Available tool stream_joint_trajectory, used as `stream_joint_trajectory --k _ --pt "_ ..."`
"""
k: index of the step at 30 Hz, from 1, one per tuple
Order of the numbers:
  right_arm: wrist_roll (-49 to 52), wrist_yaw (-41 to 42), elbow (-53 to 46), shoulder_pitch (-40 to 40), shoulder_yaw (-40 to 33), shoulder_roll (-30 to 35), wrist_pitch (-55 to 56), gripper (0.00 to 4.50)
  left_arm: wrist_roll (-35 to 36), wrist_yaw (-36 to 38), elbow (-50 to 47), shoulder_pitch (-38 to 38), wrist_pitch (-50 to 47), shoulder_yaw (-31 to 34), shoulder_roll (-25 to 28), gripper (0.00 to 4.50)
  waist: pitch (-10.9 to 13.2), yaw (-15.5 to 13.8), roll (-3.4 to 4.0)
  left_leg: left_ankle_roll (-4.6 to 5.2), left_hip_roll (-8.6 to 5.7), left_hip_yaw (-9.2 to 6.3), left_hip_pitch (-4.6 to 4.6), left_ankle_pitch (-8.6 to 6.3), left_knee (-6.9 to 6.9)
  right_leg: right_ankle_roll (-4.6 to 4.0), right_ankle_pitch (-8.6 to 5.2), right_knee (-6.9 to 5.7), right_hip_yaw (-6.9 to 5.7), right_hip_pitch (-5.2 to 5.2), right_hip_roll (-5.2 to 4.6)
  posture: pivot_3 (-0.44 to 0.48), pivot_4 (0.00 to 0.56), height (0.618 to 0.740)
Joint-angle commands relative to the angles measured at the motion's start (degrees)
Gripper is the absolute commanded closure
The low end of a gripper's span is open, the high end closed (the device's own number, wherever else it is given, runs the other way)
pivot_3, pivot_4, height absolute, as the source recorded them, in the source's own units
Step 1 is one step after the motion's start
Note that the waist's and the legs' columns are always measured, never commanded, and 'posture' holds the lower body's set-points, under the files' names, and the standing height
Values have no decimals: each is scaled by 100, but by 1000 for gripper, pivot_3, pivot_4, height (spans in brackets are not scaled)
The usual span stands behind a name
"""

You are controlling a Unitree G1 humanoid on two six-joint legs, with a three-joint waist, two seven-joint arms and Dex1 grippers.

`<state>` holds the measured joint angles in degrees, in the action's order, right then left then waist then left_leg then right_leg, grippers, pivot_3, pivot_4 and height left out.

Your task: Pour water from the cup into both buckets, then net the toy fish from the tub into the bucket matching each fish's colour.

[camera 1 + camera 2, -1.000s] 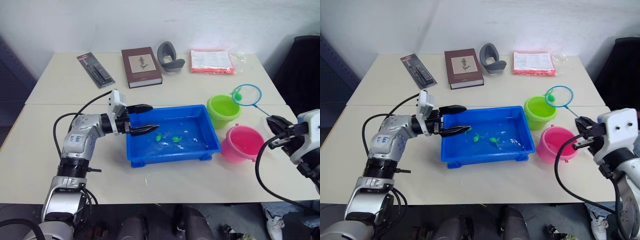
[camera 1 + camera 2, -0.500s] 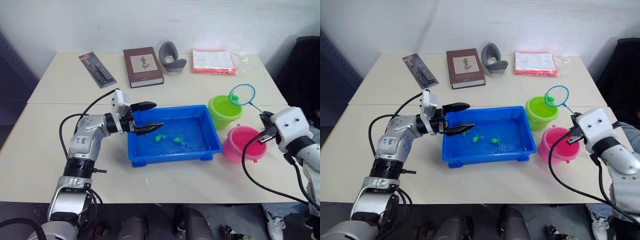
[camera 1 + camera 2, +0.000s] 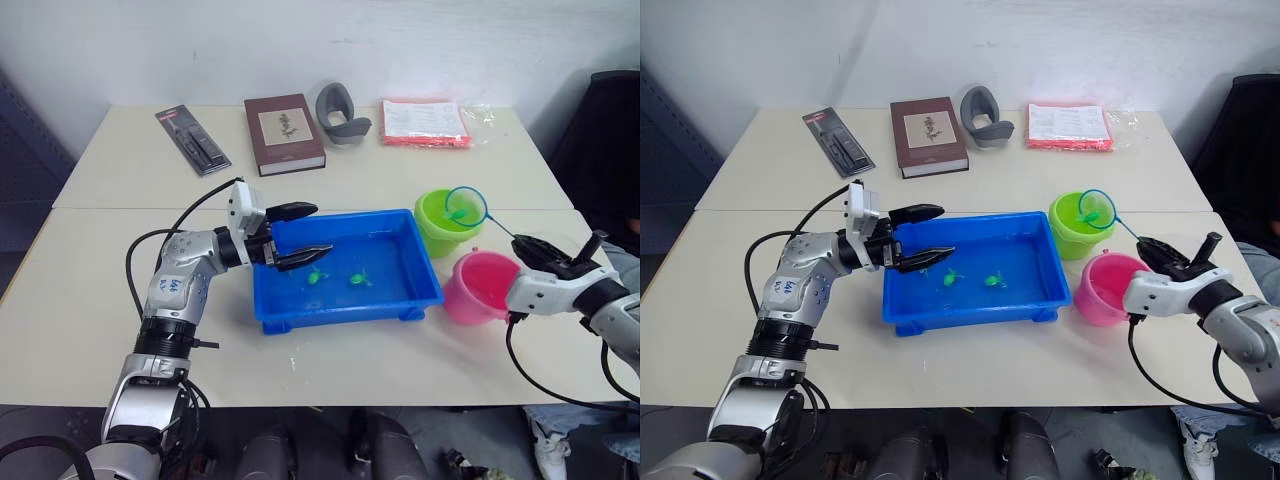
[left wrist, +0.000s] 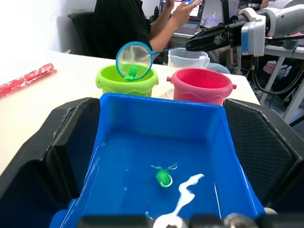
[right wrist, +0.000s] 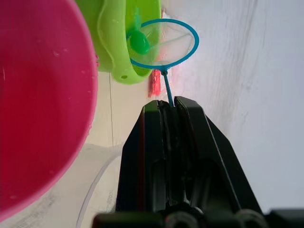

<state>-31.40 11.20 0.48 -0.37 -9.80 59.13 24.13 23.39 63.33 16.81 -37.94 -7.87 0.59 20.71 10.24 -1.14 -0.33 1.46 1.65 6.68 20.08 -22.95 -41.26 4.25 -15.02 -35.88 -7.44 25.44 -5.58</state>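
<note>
Right tool (image 5: 167, 102) is clamped on the handle of a blue net (image 3: 466, 205), whose hoop hangs over the green bucket (image 3: 440, 226) with a green fish (image 4: 132, 72) inside it. Pink bucket (image 3: 480, 287) stands just beside, on the tabletop (image 3: 110, 300). Left tool (image 3: 305, 233), fingers apart, hovers well above the blue tub's (image 3: 340, 306) left part. Three green fish (image 3: 338, 277) lie in the tub.

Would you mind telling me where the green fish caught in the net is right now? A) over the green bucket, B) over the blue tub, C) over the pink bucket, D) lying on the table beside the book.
A: the net, held by the right gripper, hangs over the mouth of the green bucket with a green fish in its mesh, apart from the pink bucket and the tub.
</note>
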Motion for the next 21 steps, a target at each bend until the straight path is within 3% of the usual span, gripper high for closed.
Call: stream_joint_trajectory --k 1,13,17,21 --pt "-180 -369 -34 -11 -303 102 212 4500 13 57 0 16 161 14 -29 43 0 -4 0 0 0 0 0 0 0 0 0 0 0 0 0 0 150 740" --pt "20 -161 111 -98 -263 176 526 4500 -25 100 243 -67 306 -10 -91 43 0 -5 1 1 0 -3 1 1 0 0 0 1 0 -1 0 0 150 740" --pt "51 -282 465 18 -678 279 347 4500 -41 86 245 -7 330 -24 -95 43 0 -8 1 2 -1 -4 1 1 0 0 0 1 0 -1 -1 0 150 740" --pt "351 -39 82 -5 -517 141 571 4500 -57 141 355 -23 392 -44 -95 43 0 -6 1 4 -2 -1 2 2 0 0 0 1 -2 -1 -3 0 150 740"
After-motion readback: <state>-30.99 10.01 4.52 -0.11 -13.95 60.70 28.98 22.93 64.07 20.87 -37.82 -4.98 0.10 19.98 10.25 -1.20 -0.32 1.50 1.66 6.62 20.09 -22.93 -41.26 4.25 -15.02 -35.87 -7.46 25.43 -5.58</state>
